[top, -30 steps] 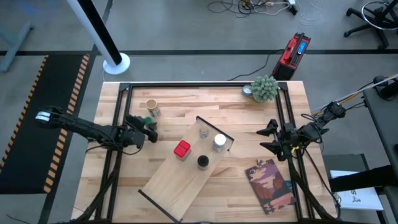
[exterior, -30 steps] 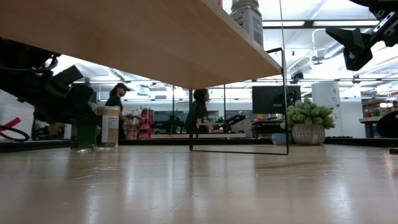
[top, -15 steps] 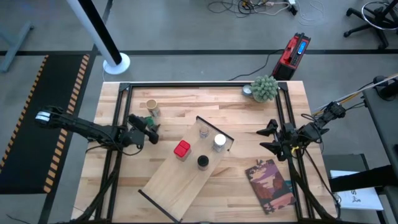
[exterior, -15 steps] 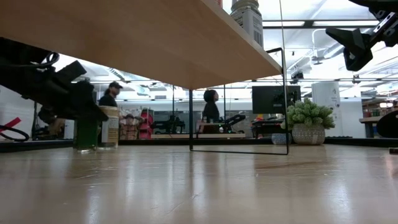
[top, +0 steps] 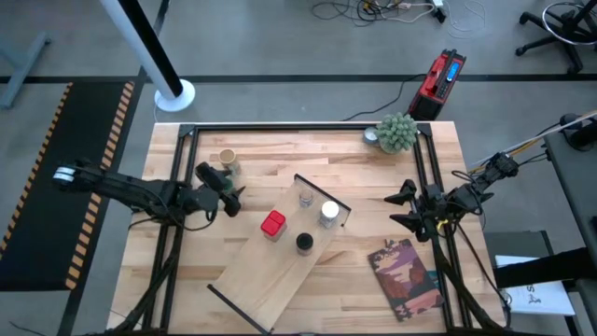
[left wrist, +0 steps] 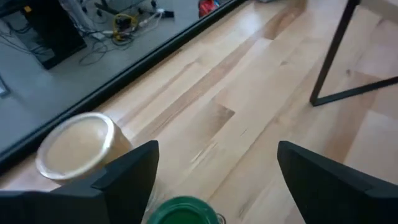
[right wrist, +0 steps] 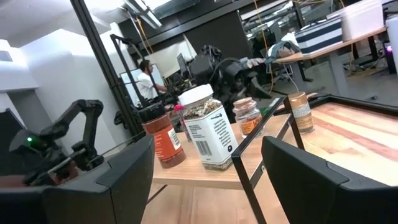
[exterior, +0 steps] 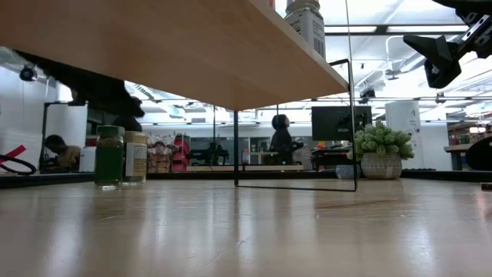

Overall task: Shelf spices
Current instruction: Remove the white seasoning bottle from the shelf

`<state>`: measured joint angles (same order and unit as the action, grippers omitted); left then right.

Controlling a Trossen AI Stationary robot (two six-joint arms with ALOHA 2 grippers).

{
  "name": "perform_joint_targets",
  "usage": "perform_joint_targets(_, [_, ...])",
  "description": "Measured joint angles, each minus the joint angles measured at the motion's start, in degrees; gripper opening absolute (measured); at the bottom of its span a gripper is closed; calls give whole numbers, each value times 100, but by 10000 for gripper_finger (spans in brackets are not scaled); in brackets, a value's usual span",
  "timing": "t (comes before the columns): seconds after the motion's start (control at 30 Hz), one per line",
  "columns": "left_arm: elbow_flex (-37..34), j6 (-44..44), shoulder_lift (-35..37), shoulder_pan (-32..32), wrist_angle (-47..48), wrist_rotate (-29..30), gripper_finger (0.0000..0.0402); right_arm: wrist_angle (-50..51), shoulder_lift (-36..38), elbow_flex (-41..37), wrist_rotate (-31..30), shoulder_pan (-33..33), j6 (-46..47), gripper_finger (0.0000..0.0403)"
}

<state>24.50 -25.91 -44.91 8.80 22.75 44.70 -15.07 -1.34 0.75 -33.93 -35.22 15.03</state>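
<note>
Shelf (top: 280,257) lying diagonally across mid-tabletop (top: 252,149), long axis running from about 7 o'clock up to 1 o'clock. Four jars already on its upper half: red jar (top: 272,224), black-topped jar (top: 304,244), white-topped jar (top: 329,212), clear glass jar (top: 304,198). Two jars not yet shelved, standing side by side off the shelf toward 10 o'clock: tan-topped jar (top: 227,159) and green-topped jar (left wrist: 183,210), just beside each other, both upright on the tabletop.

Left gripper (top: 222,189) raised above that pair, fingers spread wide, holding nothing. Left wrist view looks down at a slant between the fingers: green top sits almost centred in the gap, tan top just off to one side near one finger. Low view shows the green jar standing free of the fingers, with the gripper dark above it.

Right gripper (top: 407,207) parked at 3 o'clock beside the shelf's upper end, fingers wide and empty, well apart from the loose jars.

Deciding relation: green-topped jar directly below the left gripper, far nearer that arm than the right. Likely next step a straight drop and close on it; tan-topped neighbour close enough to get nudged. Carry from there runs toward 4 o'clock onto the shelf.
</note>
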Motion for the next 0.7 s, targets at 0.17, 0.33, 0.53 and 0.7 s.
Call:
perform_joint_targets(0.17, [1008, -51, 2, 0, 1170, -268, 302, 4, 2, 0, 113, 0, 42, 272])
perform_joint_targets(0.33, [1856, 120, 2, 31, 1521, -730, 291, 4, 0, 0, 113, 0, 15, 272])
perform_joint_targets(0.53, [2485, 221, -24, 234, 1827, -830, 277, 7, 2, 0, 113, 0, -9, 272])
perform_joint_targets(0.7, [2832, 146, -217, 458, 1922, -1107, 265, 9, 2, 0, 110, 0, -25, 272])
